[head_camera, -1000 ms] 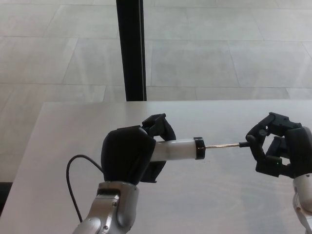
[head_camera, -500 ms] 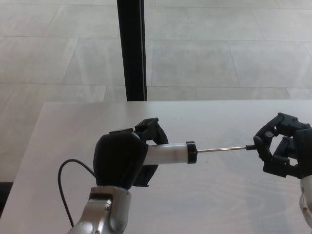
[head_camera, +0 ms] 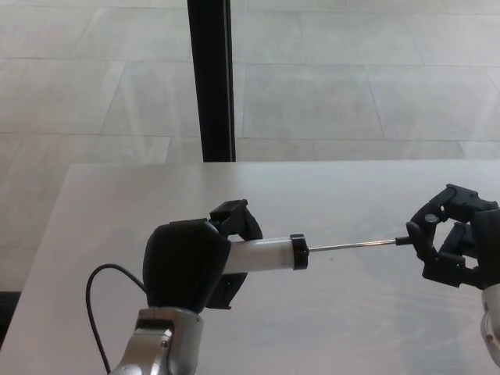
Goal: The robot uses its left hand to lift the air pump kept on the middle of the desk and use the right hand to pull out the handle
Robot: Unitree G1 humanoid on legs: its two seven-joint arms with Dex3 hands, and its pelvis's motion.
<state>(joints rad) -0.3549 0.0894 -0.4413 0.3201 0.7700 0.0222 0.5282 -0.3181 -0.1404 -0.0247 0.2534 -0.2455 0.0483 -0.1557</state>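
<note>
Head view, lower centre: I see the left hand (head_camera: 190, 264) clamped around the white air pump (head_camera: 264, 254), held above the desk (head_camera: 101, 203). Right hand (head_camera: 457, 246) fingers pinch the handle (head_camera: 404, 241), rod extended.

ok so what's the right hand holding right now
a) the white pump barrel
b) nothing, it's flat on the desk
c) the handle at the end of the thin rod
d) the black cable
c: the right hand is closed on the handle at the tip of the rod, which is pulled out of the pump held by the left hand.
</note>
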